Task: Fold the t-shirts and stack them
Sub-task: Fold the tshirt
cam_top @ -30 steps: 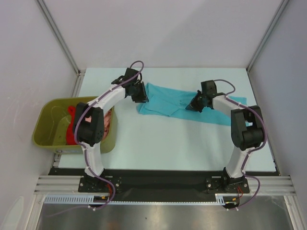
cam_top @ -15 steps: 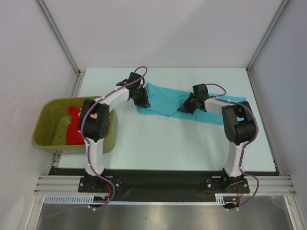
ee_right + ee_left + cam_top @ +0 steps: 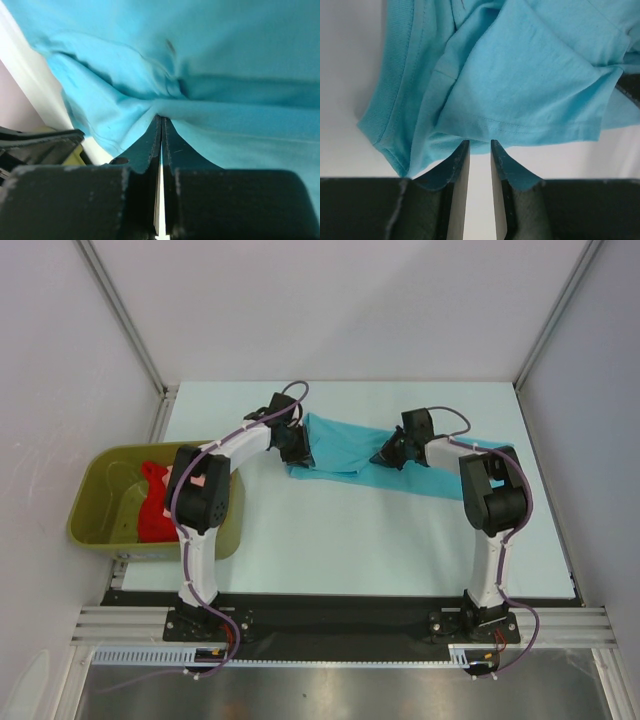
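I judge folding barely begun: right fingers (image 3: 156, 131) pinch the rumpled turquoise t-shirt (image 3: 340, 448). I cannot tell whether the left fingers (image 3: 462, 151) grip it. The red t-shirt (image 3: 155, 502) waits in the tub (image 3: 88, 532).

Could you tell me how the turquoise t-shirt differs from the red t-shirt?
The turquoise t-shirt lies stretched across the table; the red t-shirt sits bunched in the olive tub. The right gripper pinches the turquoise one; no gripper is at the red one. Neither is stacked.

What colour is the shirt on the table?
The shirt is turquoise-blue; left wrist view shows it best.
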`<state>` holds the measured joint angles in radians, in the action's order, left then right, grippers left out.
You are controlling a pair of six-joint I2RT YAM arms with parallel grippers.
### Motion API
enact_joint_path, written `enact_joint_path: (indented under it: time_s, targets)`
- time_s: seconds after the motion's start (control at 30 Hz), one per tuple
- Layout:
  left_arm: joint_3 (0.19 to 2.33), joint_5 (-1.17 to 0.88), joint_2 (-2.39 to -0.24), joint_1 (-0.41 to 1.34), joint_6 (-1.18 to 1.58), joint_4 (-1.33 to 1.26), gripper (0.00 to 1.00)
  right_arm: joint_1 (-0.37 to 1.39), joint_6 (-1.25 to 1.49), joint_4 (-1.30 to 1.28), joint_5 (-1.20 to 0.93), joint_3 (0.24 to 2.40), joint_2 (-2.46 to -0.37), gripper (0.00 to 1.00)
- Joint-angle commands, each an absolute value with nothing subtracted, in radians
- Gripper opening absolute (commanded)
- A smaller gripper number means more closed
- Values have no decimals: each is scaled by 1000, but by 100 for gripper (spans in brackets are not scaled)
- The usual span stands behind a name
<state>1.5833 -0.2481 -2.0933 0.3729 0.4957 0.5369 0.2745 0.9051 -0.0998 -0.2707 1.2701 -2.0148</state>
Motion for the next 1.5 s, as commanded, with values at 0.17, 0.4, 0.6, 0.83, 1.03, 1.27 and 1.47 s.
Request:
enact_joint_path:
  time_s: [0.17,0.4,0.6,0.83,1.03,1.27,1.47]
  targets:
    - [1600,-282,-2085,382,482,508,28,238,827,-84,-253,1407,-2098,0]
    - [1624,-311,-2083,383,492,500,30,230,759,-179,-261,1467,-2074,0]
    - [1669,-316,-2088,383,497,508,32,229,808,-299,-302,1459,-2013,26]
    - [1710,-330,-2117,393,503,523,32,238,934,-149,-311,1278,-1934,36]
    - [1706,-339,-2126,400,508,518,32,241,989,-68,-333,1249,-1980,43]
    - [1707,-361,-2135,411,512,515,32,238,1009,-11,-345,1307,-2040,43]
    - [1686,-339,-2120,419,502,528,32,218,980,-34,-338,1380,-2082,41]
